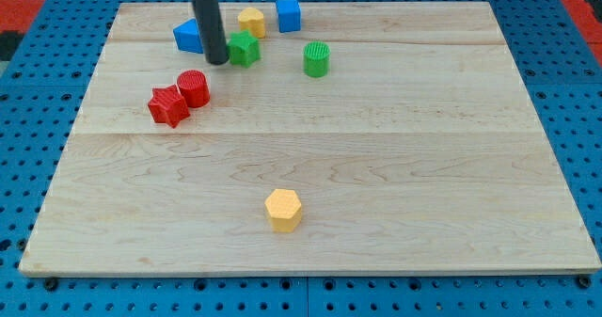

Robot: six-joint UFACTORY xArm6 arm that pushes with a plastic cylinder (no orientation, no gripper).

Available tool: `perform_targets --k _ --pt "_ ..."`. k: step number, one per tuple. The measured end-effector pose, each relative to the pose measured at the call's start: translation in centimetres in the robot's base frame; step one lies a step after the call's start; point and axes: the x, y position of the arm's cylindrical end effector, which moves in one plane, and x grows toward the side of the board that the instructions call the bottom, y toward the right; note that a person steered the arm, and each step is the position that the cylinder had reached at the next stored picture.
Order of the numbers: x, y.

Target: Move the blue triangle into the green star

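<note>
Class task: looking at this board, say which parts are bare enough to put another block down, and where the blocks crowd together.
Bare: the view's whole right side, right of the green cylinder, and the bottom half around the lone yellow hexagon. Crowded: the top left, where my tip stands between the blue triangle and green star.

Straight dark rod, apparently plain, my tip [217, 61]

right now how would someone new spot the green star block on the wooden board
Look along the wooden board toward the view's top left, where my tip rests. The green star block sits just right of it, below the yellow block; the green cylinder stands apart, farther right.
</note>
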Motion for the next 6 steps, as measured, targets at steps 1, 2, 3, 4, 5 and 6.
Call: perform_targets --k 1,2,3,4,5,6 --pt "-0.7 1.9" --pt "2.7 1.2" --pt "1.0 -5.9" --pt "-3.4 -10.4" --pt "-3.8 -7.2" --pt "-4.1 0.5"
